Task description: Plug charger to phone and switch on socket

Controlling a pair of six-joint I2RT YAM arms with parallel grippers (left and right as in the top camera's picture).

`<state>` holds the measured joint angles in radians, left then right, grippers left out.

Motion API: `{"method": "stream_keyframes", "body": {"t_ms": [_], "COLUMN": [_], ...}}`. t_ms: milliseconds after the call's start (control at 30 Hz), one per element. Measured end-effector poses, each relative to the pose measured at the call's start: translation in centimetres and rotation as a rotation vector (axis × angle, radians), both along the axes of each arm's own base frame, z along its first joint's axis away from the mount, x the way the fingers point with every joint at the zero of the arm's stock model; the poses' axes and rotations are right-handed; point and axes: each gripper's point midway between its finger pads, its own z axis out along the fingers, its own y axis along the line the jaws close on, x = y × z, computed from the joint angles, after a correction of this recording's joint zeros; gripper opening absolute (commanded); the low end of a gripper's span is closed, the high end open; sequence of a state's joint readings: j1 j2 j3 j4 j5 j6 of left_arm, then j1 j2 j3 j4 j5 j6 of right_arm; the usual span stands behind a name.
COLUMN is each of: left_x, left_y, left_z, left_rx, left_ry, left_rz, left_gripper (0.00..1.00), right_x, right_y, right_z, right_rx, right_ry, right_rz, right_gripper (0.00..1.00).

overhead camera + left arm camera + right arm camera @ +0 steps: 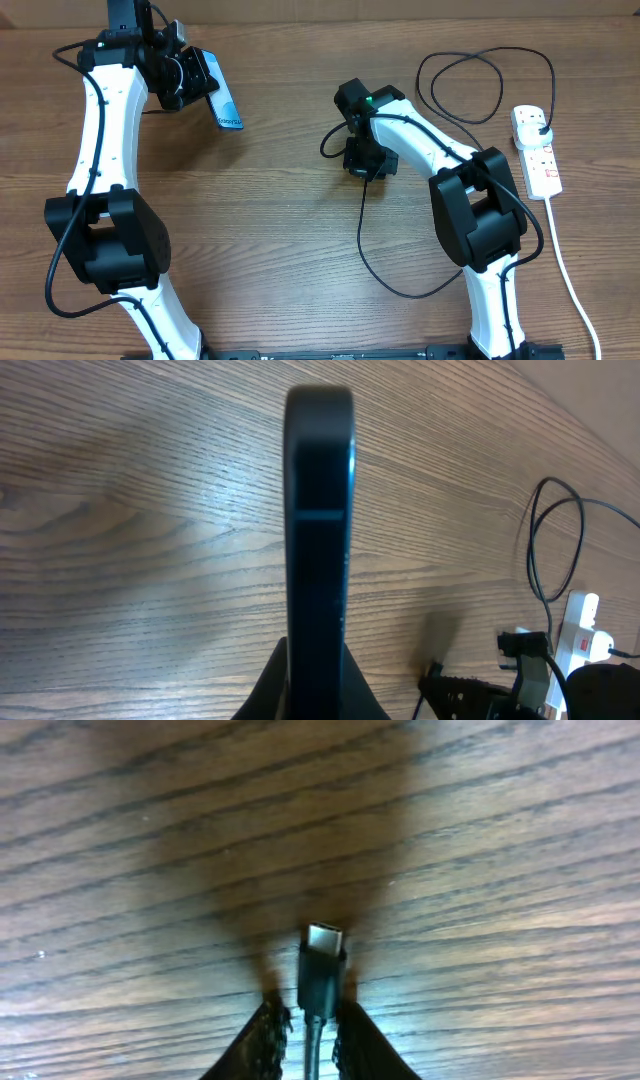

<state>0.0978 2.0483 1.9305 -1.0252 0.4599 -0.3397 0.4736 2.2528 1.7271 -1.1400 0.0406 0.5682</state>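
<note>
From overhead, the left pincer (190,80) is clenched on the phone (225,108), holding it tilted at the far left of the counter (280,260). The right pincer (362,165), mid-counter, is closing on the charger (359,235), whose cable loops away to its white plug in the socket (540,160) at the right edge. The left wrist view shows the phone edge-on between the fingers. The right wrist view shows the connector tip jutting just past the closing fingers (268,1038).

phone (318,550) edge-on in the left hand (316,692), wooden table (140,510) behind, charger (531,550) loop and socket (578,632) far right
</note>
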Motion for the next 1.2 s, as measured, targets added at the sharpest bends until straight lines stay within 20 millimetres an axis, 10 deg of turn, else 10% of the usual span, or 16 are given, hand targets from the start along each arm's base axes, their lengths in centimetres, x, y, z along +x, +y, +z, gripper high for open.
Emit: {"method": "stream_keyframes", "body": {"t_ms": [433,767,900,1200], "left_x": [0.0,-1.0,-1.2,-2.4], "left_y": [-0.2,-6.2,-7.9,-9.7], "left_z": [0.1,4.8,7.7,13.3], "left_rx": [-0.010,-0.283,-0.403,-0.631], "left_ry": [-0.006,-0.267,-0.412,-0.655], "left_rz": [-0.015,-0.425,-0.545,-0.733], "left_gripper": [0.04,0.04,0.04,0.04], "right_x": [0.2,0.7,-0.1,-3.2], "right_y": [0.5,5.3,8.2,10.5], "right_z": [0.0,1.4,5.1,21.1], "right_rx": [0.022,0.346,0.549,0.812], "right_ry": [-0.008,-0.001,-0.027,-0.292], "right_rz": [0.027,0.259,0.373,0.605], "right_gripper": [0.04,0.04,0.04,0.04]}}
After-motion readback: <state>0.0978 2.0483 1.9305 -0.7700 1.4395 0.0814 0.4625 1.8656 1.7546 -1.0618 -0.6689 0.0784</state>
